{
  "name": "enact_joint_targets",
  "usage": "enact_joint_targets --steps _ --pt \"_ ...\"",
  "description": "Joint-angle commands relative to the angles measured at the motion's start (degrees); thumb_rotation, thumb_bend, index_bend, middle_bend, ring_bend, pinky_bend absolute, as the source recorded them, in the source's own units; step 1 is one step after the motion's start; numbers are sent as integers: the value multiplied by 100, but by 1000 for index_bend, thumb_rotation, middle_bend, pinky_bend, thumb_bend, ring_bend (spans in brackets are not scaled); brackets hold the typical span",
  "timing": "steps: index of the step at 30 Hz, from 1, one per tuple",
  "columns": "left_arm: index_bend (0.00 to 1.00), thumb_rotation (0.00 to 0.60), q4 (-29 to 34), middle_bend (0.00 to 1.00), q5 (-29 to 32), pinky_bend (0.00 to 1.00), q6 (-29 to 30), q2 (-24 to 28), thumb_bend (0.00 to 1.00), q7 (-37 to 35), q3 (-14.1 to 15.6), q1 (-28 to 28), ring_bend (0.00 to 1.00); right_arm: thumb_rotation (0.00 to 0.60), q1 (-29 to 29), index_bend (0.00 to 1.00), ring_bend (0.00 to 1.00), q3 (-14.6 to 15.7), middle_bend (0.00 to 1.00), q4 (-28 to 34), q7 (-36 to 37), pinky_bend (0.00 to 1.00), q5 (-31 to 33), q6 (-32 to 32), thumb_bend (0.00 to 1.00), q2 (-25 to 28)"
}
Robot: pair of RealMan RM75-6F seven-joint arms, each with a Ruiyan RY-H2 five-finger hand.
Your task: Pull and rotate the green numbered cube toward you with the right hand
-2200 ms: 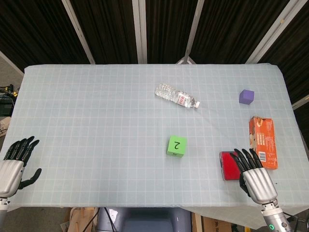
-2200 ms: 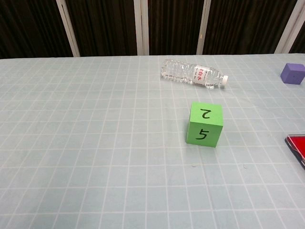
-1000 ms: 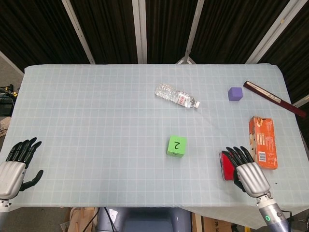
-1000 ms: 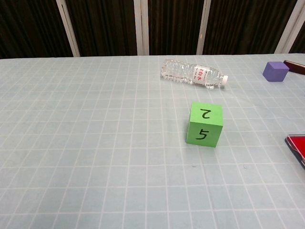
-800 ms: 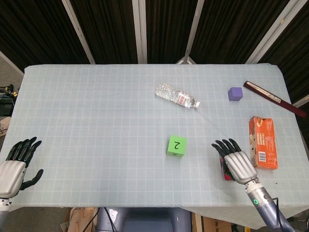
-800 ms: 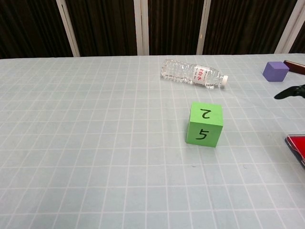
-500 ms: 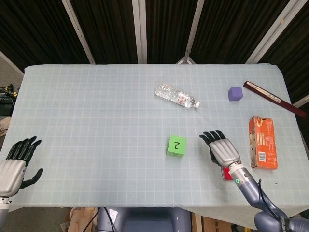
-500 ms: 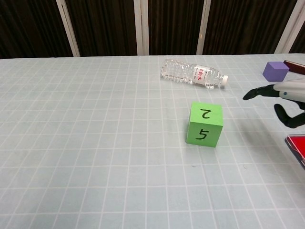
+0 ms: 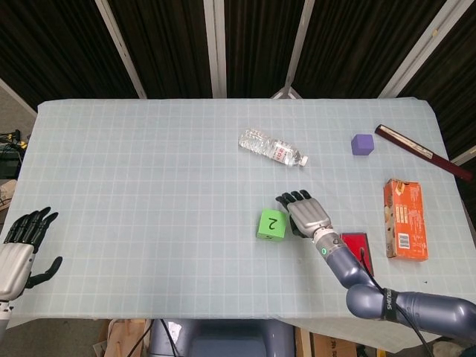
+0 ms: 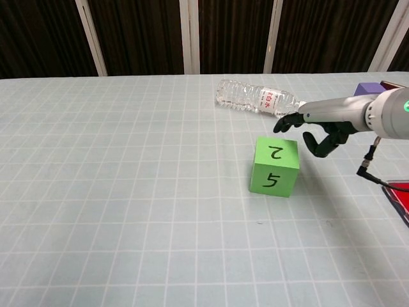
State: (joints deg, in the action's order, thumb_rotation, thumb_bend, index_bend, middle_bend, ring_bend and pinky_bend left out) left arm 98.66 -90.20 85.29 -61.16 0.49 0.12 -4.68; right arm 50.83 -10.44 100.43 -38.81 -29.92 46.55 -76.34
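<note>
The green numbered cube (image 9: 272,224) (image 10: 275,166) sits on the table near the middle, a "2" on top and a "5" on its near face. My right hand (image 9: 303,213) (image 10: 316,131) hovers just right of and slightly behind the cube, fingers spread and curved downward, holding nothing; I cannot tell whether it touches the cube. My left hand (image 9: 21,253) hovers open above the table's near left edge, seen only in the head view.
A clear water bottle (image 9: 272,149) (image 10: 259,99) lies behind the cube. A purple cube (image 9: 362,144) and a dark stick (image 9: 422,152) are at the far right. An orange box (image 9: 404,229) and a red flat case (image 9: 355,248) lie right of my right arm.
My right hand has swept left from over the red case to just beside the green cube. The cube and my left hand have not moved.
</note>
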Motion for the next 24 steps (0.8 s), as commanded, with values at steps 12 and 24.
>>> enact_joint_targets --steps 12,24 --pt "76 600 -7 0 33 41 -26 -25 438 66 -10 -17 0 600 405 154 66 340 107 307 -81 0 318 369 900 113" --pt "76 600 18 0 33 41 -24 -56 439 180 4 -10 0 600 426 159 66 573 128 651 62 0 174 518 901 496"
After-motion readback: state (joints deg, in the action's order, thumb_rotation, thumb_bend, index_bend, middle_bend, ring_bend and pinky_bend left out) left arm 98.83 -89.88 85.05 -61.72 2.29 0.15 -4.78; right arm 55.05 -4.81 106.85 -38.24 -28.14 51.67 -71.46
